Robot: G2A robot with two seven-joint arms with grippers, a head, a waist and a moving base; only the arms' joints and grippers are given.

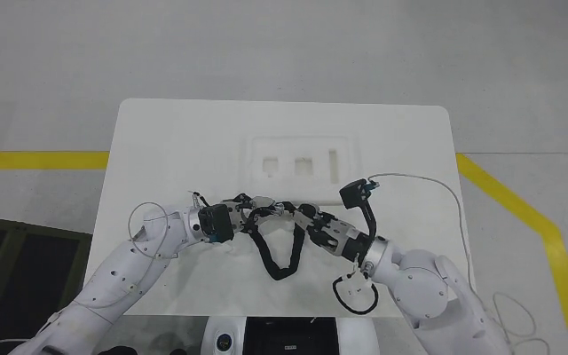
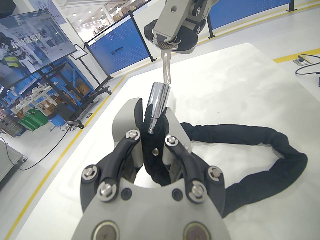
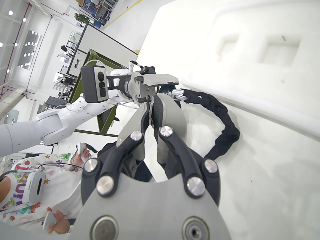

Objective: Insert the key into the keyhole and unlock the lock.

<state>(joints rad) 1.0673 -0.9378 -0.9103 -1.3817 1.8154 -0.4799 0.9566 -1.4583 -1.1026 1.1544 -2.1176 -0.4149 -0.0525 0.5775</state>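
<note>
Over the near half of the table (image 1: pixel 177 142), the left gripper (image 2: pixel 153 116) clamps the lock's chrome cylinder (image 2: pixel 157 101). The right gripper (image 2: pixel 167 38) pinches the key (image 2: pixel 166 68), its tip at the cylinder's mouth. Insertion looks like the step in hand; next comes a straight push, then a twist. Both forearms angle inward, and the black chain (image 2: pixel 275 146) hangs from the lock.
</note>
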